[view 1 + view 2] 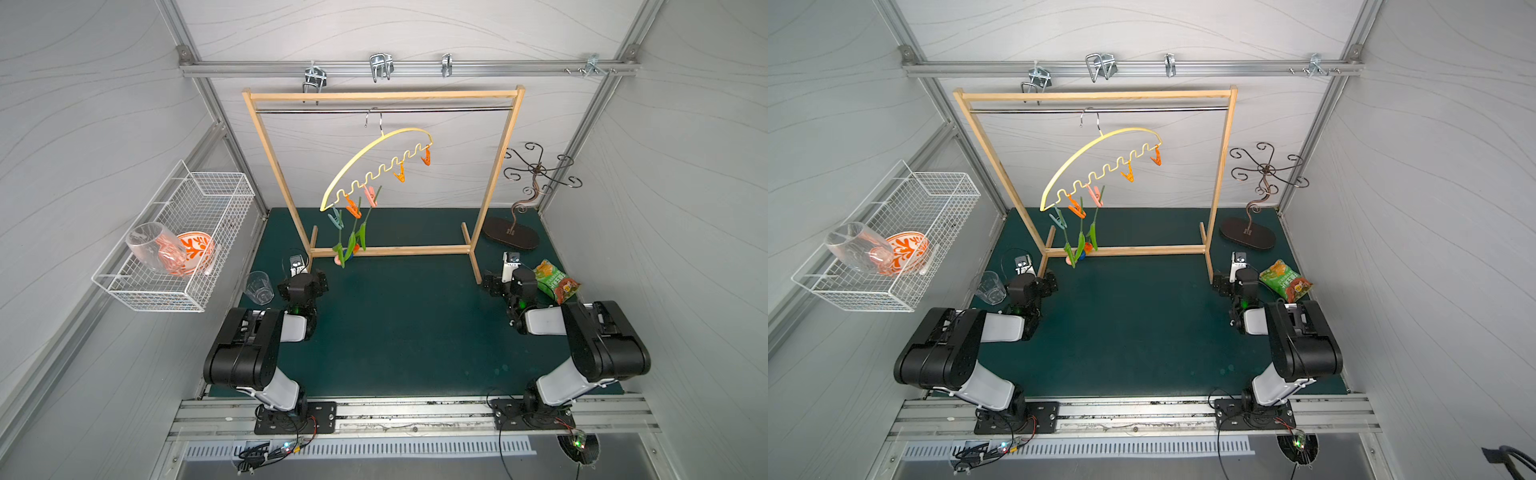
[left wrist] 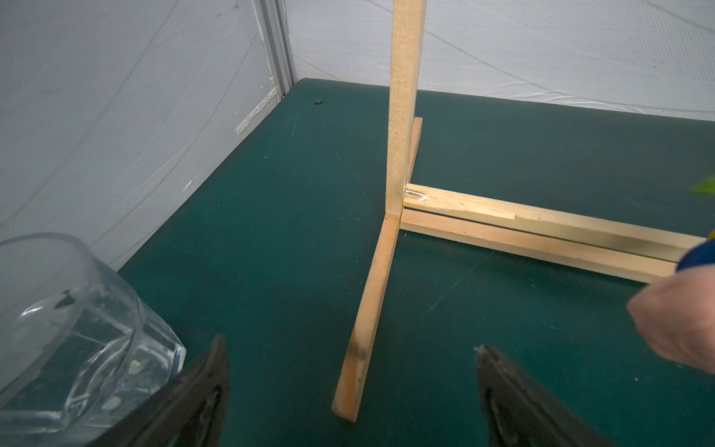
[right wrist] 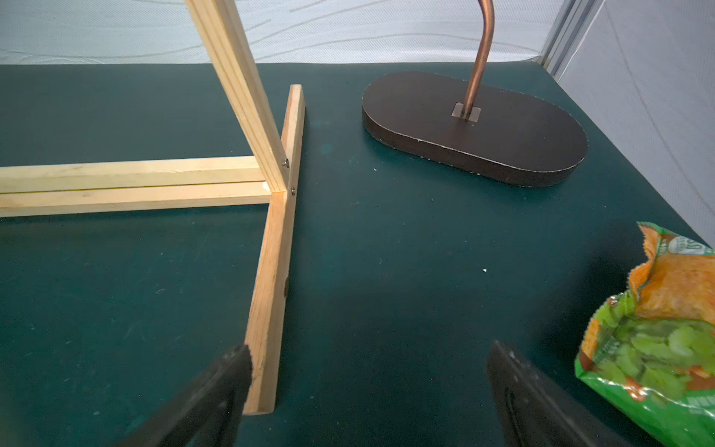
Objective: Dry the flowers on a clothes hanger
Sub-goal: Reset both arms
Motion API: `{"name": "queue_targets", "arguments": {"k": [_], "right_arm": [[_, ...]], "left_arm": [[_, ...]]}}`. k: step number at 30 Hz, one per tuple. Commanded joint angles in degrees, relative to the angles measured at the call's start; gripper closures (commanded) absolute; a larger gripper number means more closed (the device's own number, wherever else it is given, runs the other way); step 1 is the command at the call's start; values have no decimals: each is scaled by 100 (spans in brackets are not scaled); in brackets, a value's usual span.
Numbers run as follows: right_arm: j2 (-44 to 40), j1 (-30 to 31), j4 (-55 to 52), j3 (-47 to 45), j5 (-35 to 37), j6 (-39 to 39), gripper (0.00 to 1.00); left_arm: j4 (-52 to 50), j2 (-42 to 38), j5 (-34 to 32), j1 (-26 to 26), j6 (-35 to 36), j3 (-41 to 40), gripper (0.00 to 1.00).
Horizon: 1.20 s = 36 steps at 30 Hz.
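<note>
Hanging head-down inside the wooden rack (image 1: 382, 96), the 3 flowers (image 1: 352, 241) are clipped to the clothes hanger (image 1: 409, 129); we judge the task done. Our left gripper (image 2: 351, 344) and right gripper (image 3: 367, 348) rest spread, empty, beside its feet.

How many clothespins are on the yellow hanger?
5. At the hanger's low end, where the flowers hang: a teal pin, an orange pin, a pink pin. Toward its high end: two bare orange pins. None seems hidden.
</note>
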Motion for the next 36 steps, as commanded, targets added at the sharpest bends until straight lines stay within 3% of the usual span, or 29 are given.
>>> {"name": "queue_targets", "arguments": {"k": [1, 36], "right_arm": [[-76, -22, -55, 75, -37, 29, 1], [-53, -52, -65, 93, -128, 28, 1]], "left_arm": [[159, -52, 2, 31, -45, 77, 0], [159, -51, 5, 31, -47, 77, 0]]}}
